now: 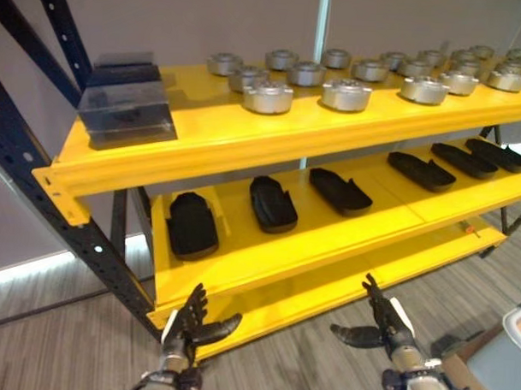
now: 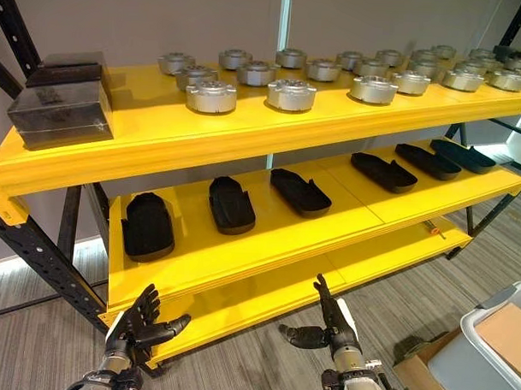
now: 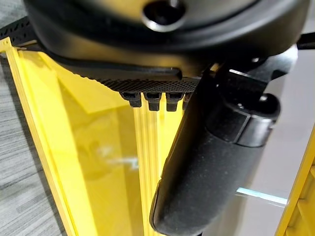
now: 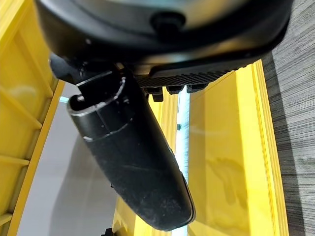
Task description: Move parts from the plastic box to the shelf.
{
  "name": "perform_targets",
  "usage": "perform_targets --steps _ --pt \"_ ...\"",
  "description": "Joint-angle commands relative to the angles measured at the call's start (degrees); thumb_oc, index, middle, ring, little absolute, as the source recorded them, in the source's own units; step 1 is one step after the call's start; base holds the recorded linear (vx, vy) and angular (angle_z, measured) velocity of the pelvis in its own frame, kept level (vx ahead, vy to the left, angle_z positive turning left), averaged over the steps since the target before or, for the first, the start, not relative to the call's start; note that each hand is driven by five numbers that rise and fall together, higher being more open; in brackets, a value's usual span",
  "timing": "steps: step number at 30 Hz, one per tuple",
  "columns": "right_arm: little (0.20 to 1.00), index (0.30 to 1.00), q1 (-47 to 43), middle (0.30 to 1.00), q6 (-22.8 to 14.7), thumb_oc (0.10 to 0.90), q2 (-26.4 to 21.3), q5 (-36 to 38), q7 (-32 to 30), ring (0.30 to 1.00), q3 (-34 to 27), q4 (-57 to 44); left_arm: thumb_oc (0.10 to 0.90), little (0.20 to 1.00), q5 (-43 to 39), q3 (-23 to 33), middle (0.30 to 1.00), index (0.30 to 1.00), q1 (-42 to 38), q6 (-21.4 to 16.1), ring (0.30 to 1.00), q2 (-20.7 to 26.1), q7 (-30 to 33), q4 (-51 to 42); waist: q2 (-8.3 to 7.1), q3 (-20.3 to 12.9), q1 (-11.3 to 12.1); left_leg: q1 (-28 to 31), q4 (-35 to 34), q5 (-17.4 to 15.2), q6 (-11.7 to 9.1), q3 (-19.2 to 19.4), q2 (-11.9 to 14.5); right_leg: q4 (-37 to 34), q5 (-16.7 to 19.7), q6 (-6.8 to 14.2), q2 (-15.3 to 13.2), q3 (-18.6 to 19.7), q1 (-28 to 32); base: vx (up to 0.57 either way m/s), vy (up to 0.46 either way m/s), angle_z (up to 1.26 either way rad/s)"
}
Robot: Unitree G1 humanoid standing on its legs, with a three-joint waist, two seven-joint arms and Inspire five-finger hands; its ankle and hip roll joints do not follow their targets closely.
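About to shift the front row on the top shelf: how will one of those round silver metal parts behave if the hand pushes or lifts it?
The round metal part looks solid, so probably heavy for its size. It sits flat and squat on the top shelf, so it should slide rather than tip or roll. Its smooth sides may be slippery to grasp.

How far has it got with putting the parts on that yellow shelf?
Many round metal parts already sit on the yellow shelf's top level, and black parts on the middle one. Left hand and right hand are open and empty in front of the bottom level. What remains cannot be judged.
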Motion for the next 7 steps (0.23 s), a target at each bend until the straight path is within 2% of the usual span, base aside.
perform_targets --steps 1,7 --pt "1.0 1.0 -8.39 1.0 -6.91 0.9 -0.02 2.31 -1.2 1.0 -1.26 -5.83 0.9 1.0 -2.77 1.58 1.0 1.0 -5.14 -6.57 1.0 1.38 -0.43 -1.74 -0.26 -0.41 -0.33 -4.67 -0.28 5.36 1.25 -1.64 2.77 1.8 -3.84 -0.09 0.26 -0.54 3.23 0.01 -0.012 -0.03" --pt "1.0 1.0 -9.1 1.0 -6.72 0.9 -0.11 1.77 -1.64 1.0 -0.4 -5.65 0.9 1.0 -2.77 2.1 1.0 1.0 -5.73 -6.59 1.0 0.55 0.47 -1.11 -0.25 -0.51 -0.35 -4.35 -0.28 5.39 1.14 -1.19 3.0 1.74 -3.65 -0.22 0.42 -0.14 3.36 0.0 -0.002 -0.01"
